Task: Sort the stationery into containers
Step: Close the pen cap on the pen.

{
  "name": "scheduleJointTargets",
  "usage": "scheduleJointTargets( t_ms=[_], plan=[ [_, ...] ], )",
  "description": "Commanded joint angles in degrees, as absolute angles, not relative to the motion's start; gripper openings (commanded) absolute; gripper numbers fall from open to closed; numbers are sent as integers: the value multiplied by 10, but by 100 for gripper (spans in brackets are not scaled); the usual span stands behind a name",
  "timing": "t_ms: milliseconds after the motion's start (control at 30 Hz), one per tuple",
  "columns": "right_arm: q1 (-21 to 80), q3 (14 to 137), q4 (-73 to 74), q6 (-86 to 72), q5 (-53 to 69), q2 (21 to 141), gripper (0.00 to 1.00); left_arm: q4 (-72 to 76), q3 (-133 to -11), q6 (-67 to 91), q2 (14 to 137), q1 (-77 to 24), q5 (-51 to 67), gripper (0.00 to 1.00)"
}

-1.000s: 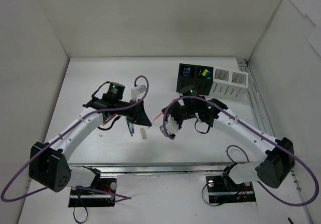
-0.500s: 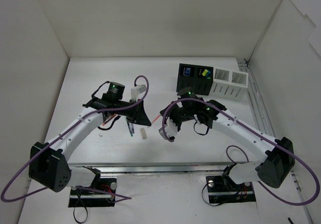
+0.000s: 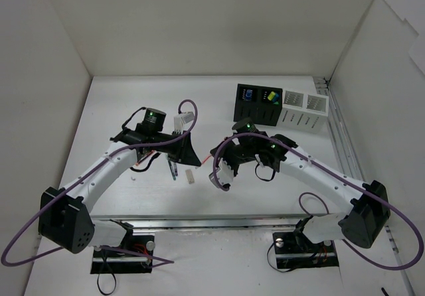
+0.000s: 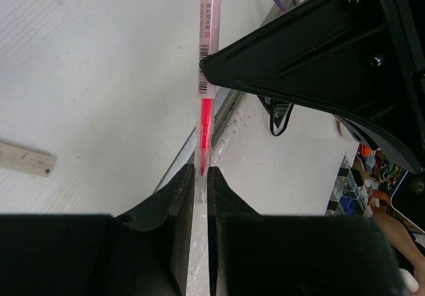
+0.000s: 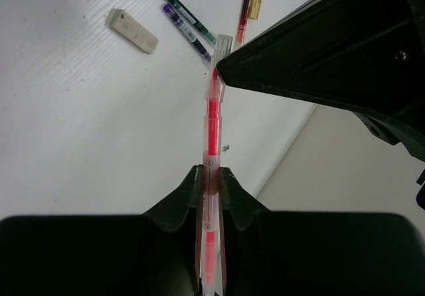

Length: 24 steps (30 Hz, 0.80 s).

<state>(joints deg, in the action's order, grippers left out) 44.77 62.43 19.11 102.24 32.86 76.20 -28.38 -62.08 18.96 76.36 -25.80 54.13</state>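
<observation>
A thin red pen (image 3: 209, 155) with a clear barrel hangs between my two grippers above the table. My left gripper (image 3: 194, 156) is shut on one end; the left wrist view shows the pen's (image 4: 207, 77) tip pinched between its jaws (image 4: 201, 171). My right gripper (image 3: 224, 158) is shut on the other end; the right wrist view shows the barrel (image 5: 212, 123) clamped between its jaws (image 5: 210, 171). The black two-compartment box (image 3: 257, 103) and the white perforated boxes (image 3: 303, 112) stand at the back right.
A pale eraser (image 5: 132, 30), a green-capped pen (image 5: 186, 12), a purple-capped pen (image 5: 184, 28) and a dark red pen (image 5: 246, 10) lie on the table under the grippers. The eraser (image 3: 190, 176) also shows in the top view.
My right gripper has shifted a little toward the near edge. The left arm has hardly moved.
</observation>
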Motion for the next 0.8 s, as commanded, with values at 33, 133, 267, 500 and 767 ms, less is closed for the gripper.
scheduleJointTargets(
  t_ms=[33,133,267,500,767],
  plan=[
    [455,653,182,981,363,764,0,-221,-632,206,755,-258,542,0],
    [455,665,181,944,376,765,0,-185,-614,218,737,-258,532,0],
    [455,657,181,962,412,764,0,-142,-610,236,730,-258,527,0],
    [456,672,180,924,428,768,0,-99,-620,241,748,-287,508,0],
    [456,668,178,917,477,753,0,-59,-624,242,770,-293,495,0]
  ],
)
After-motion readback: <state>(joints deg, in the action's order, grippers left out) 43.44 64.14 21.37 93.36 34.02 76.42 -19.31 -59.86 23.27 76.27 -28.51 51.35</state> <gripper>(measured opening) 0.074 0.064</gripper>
